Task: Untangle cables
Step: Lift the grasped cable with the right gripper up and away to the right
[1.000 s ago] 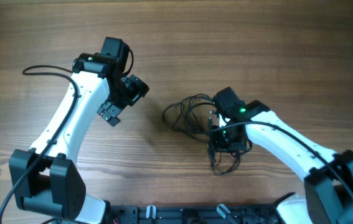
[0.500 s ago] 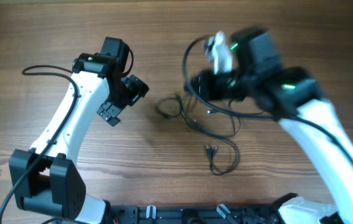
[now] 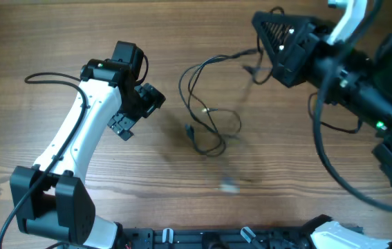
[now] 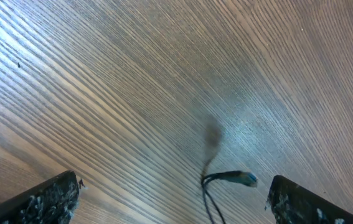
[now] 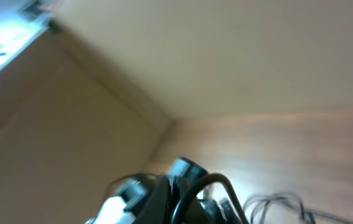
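The wooden table (image 3: 43,28) fills the room's middle, and over it the right arm (image 3: 361,90) hangs high at the far right, while the left arm (image 3: 78,138) sits low on the left side. The left claw (image 3: 137,112) is spread wide and holds nothing. The right claw (image 3: 258,66) is blurred, but it looks clamped tight with a strand running straight up into it, so I take it to be holding the cables (image 3: 206,114). They lie between the two arms, strung from the right claw down and leftward, with their loose loops sagging near the table's centre. That slant is their long axis. The low end of the loops is just to the right of the left claw, so the left arm is the nearer one to reach it. From the left wrist, one small plug (image 4: 235,178) shows ahead, between its fingers.
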### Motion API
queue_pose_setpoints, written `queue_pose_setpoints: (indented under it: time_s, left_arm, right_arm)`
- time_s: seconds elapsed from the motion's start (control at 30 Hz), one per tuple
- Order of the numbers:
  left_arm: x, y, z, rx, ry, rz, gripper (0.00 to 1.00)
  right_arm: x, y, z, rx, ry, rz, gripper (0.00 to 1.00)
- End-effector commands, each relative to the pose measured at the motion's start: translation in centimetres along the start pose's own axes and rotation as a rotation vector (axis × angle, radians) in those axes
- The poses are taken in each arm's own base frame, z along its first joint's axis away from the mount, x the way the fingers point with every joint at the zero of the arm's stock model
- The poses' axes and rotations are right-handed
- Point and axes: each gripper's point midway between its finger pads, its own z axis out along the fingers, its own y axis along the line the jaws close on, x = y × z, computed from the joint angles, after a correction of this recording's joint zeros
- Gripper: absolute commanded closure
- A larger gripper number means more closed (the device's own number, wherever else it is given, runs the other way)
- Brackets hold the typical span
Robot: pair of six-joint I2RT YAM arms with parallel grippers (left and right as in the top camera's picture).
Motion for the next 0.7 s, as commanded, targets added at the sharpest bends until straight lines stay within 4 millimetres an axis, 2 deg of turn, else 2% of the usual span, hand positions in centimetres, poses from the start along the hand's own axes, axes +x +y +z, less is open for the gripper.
queue_pose_setpoints:
  time_s: [0.0, 0.07, 0.13, 0.2, 0.27, 0.37, 0.4, 0.5, 0.57, 0.6, 0.63, 0.67]
  left_arm:
    - [-0.4, 0.2, 0.4, -0.016, -0.011, -0.015, 0.00]
    - [-0.4, 0.3, 0.4, -0.016, -0.010, -0.015, 0.00]
    - [-0.4, 0.3, 0.4, -0.016, -0.010, -0.015, 0.00]
    - [-0.4, 0.3, 0.4, -0.016, -0.010, -0.015, 0.00]
    - [-0.4, 0.3, 0.4, -0.017, -0.010, -0.015, 0.00]
    - [-0.3, 0.4, 0.4, -0.020, -0.007, -0.015, 0.00]
    - [-0.3, 0.4, 0.4, -0.023, -0.006, -0.016, 0.00]
    - [-0.3, 0.4, 0.4, -0.023, -0.006, -0.016, 0.00]
    - [-0.3, 0.4, 0.4, -0.023, -0.006, -0.016, 0.00]
    - [-0.3, 0.4, 0.4, -0.023, -0.006, -0.016, 0.00]
    - [-0.3, 0.4, 0.4, -0.023, -0.006, -0.016, 0.00]
    - [-0.3, 0.4, 0.4, -0.023, -0.006, -0.016, 0.00]
  right_arm:
    - [2.2, -3.7, 2.9, 0.135, 0.083, 0.108, 0.96]
    - [3.8, -2.4, 4.0, 0.038, 0.181, 0.014, 0.96]
    - [4.7, 1.0, 4.2, -0.175, 0.250, -0.107, 0.96]
    - [4.8, 6.0, 2.6, -0.459, 0.280, -0.170, 0.96]
    - [3.6, 9.0, 0.8, -0.609, 0.254, -0.177, 0.96]
    - [-0.9, 12.7, -2.8, -0.739, 0.126, -0.079, 0.96]
    - [-1.9, 13.3, -3.8, -0.767, 0.085, -0.082, 0.96]
    - [-3.2, 13.6, -5.3, -0.775, 0.008, -0.134, 0.96]
    - [-2.4, 11.9, -4.2, -0.693, 0.014, -0.187, 0.96]
    - [-1.7, 10.1, -2.9, -0.601, 0.030, -0.189, 0.96]
    - [-1.0, 7.4, -1.2, -0.465, 0.048, -0.169, 0.96]
    - [-0.2, 3.9, 0.5, -0.290, 0.070, -0.124, 0.96]
